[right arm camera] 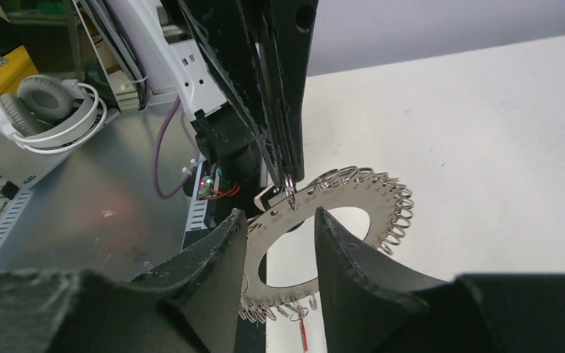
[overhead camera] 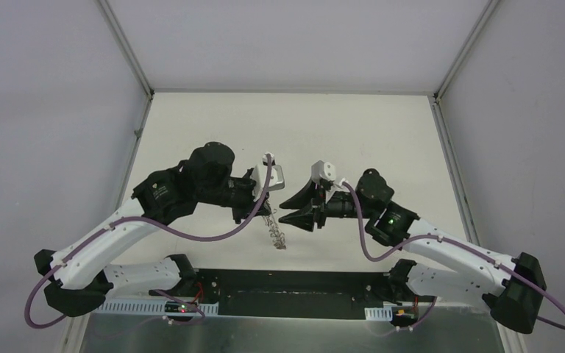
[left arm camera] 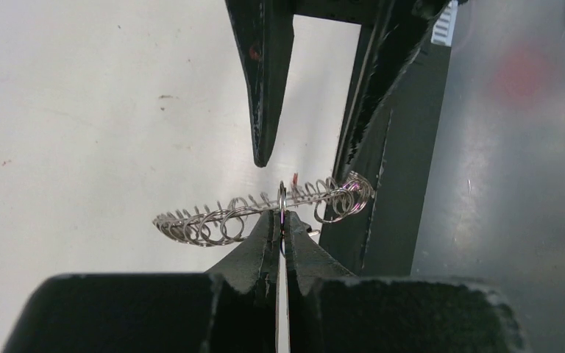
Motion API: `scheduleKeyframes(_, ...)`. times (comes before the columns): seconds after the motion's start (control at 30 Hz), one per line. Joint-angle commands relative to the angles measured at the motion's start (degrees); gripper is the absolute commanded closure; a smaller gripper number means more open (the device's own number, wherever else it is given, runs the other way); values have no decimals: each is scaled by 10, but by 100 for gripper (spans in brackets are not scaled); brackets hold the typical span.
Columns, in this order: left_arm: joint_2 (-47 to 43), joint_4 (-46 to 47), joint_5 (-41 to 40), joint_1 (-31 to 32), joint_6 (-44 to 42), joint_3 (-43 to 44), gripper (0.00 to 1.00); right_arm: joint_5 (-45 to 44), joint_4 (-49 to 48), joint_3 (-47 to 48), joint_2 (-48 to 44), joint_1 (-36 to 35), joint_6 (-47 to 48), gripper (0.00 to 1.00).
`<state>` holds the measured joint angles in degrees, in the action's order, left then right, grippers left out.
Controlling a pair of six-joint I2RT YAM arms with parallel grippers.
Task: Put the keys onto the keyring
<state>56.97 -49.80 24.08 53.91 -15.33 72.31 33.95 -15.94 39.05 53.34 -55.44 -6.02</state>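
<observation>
The keyring (right arm camera: 353,195) is a flat silvery ring fringed with small wire loops, held up off the white table. It shows edge-on in the left wrist view (left arm camera: 213,220) and small in the top view (overhead camera: 276,234). My left gripper (left arm camera: 282,215) (overhead camera: 263,212) is shut on one wire loop at its rim. My right gripper (right arm camera: 279,213) (overhead camera: 283,212) faces it from the right, open, with the ring's plate just beyond its tips and nothing pinched. A thin red sliver (right arm camera: 303,337) hangs from a loop at the ring's lower edge, perhaps one of the keys edge-on. I cannot make out the keys otherwise.
The black mounting plate (overhead camera: 294,283) and a grey metal bench (right arm camera: 81,213) lie at the near edge. White headphones (right arm camera: 44,110) rest on that bench. White enclosure walls (overhead camera: 51,110) close in the table (overhead camera: 353,132) on three sides.
</observation>
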Motion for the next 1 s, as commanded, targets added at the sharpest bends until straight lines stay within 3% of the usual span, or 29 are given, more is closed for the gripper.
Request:
scheduleKeyframes(0.0,23,-60,12,-3,-33,62,100,37,-60,18,29,-3,-20,59)
scheduleKeyframes(0.2,42,-83,32,-3,-38,81,100,41,-74,23,54,-3,-20,60)
scheduleKeyframes(0.37,48,-83,39,-4,-37,80,100,45,-74,24,58,-3,-18,67)
scheduleKeyframes(0.57,57,-82,40,-3,-36,82,100,50,-74,23,62,-4,-20,68)
scheduleKeyframes(0.8,59,-81,41,-3,-33,82,100,65,-81,28,79,-4,-25,80)
scheduleKeyframes(0.97,57,-77,44,-4,-30,79,100,64,-82,30,88,-4,-27,81)
